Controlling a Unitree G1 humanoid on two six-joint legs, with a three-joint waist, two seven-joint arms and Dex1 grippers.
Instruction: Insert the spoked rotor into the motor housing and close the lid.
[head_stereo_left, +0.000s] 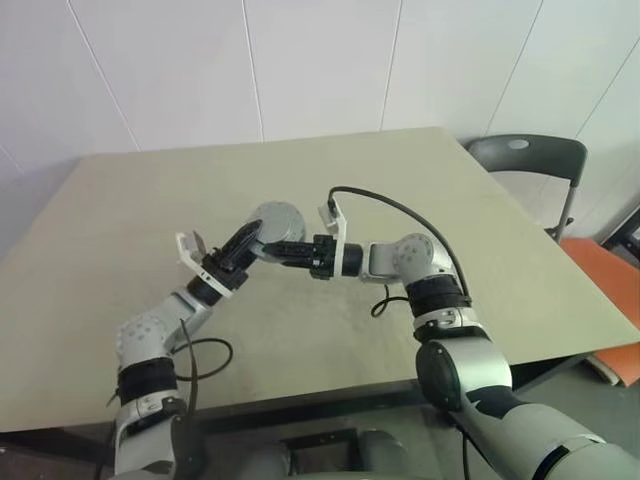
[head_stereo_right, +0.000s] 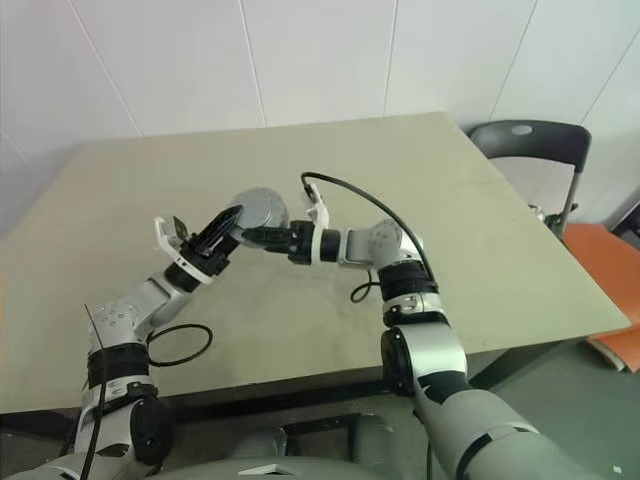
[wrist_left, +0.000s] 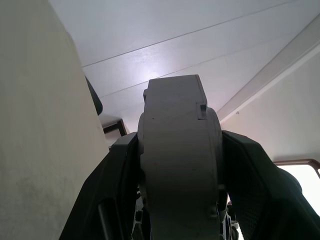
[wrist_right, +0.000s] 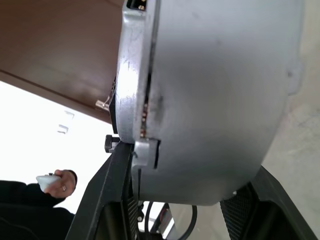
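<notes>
Held up over the middle of the bench, well clear of its top: the motor housing, a round grey body clamped from two sides. Grasped on its left by the left gripper, black fingers pinching the grey edge in the left wrist view. Grasped on its right by the right gripper, fingers bracketing the rim in the right wrist view. Lid seemingly seated already, a thin seam running round the silver edge. Spoked rotor probably shut inside. Likely left: checking the closure and setting the assembly down. A person's hand beyond.
</notes>
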